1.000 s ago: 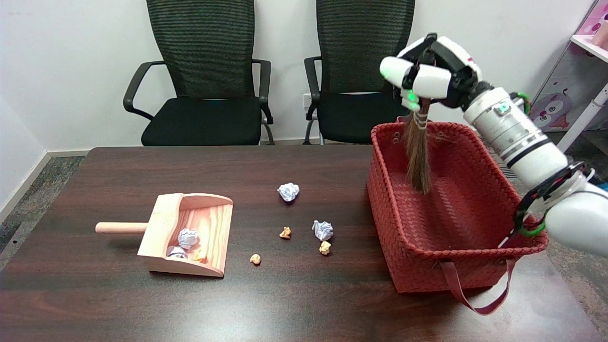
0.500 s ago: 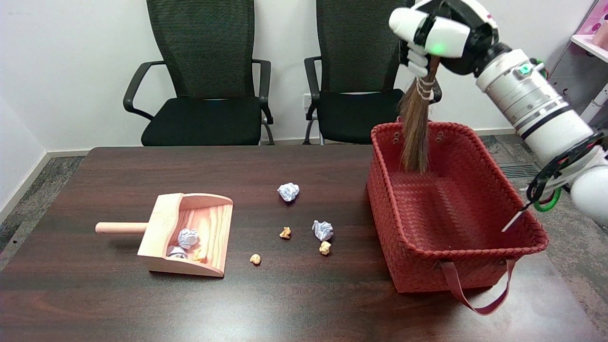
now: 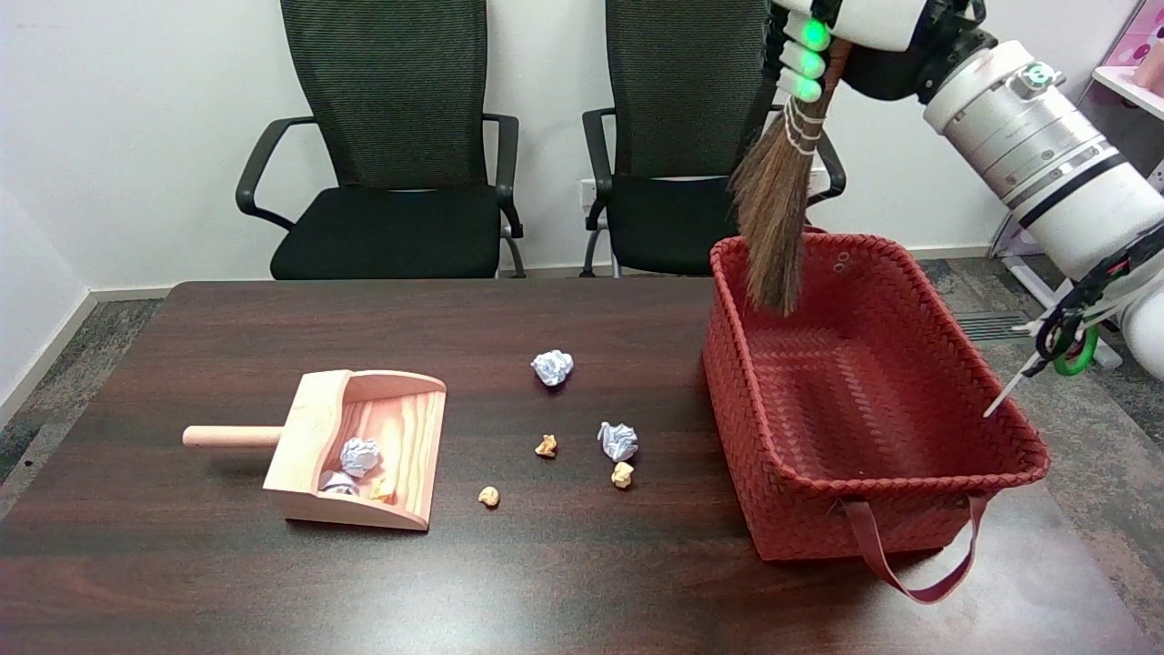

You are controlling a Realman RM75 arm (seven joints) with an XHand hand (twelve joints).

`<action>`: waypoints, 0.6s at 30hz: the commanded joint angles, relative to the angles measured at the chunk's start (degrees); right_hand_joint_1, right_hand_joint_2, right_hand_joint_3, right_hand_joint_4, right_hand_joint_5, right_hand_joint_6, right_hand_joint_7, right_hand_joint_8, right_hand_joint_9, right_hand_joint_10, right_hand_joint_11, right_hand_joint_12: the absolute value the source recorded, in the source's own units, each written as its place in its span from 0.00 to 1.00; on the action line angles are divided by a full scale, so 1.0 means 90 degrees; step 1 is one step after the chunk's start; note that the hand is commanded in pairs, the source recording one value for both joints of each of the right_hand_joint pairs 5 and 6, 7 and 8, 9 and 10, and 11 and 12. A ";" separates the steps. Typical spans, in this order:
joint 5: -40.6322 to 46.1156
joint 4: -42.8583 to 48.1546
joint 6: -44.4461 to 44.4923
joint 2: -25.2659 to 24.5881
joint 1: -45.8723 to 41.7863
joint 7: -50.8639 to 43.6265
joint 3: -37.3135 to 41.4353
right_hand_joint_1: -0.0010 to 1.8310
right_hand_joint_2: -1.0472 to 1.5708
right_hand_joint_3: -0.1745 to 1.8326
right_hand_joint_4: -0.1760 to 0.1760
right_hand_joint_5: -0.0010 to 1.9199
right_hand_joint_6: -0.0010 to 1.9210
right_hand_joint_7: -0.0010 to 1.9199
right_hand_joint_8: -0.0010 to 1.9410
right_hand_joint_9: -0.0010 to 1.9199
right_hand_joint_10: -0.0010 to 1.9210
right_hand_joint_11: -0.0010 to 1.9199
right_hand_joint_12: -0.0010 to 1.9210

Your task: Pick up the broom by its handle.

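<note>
A small broom (image 3: 773, 218) with brown bristles and white binding hangs bristles-down over the far left corner of the red woven basket (image 3: 991, 459). My right hand (image 3: 859, 32) grips its handle at the top edge of the head view, partly cut off by the frame. The handle is partly hidden inside the fingers. The bristle tips hang at about the height of the basket's far rim.
A wooden dustpan (image 3: 350, 446) holding paper balls lies at the table's left. Several crumpled white and tan scraps (image 3: 618, 441) lie mid-table. Two black office chairs (image 3: 391, 164) stand behind the table. A pink shelf (image 3: 1132, 55) is at the far right.
My right hand has lifted the broom up out of the basket and slightly leftward; the bristles rose from inside the basket to rim height.
</note>
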 commanded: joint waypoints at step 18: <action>-0.0071 0.0173 -0.0050 0.0324 0.0109 0.0851 -0.1112 0.55 1.00 0.65 0.60 1.00 1.00 1.00 0.99 1.00 1.00 1.00 1.00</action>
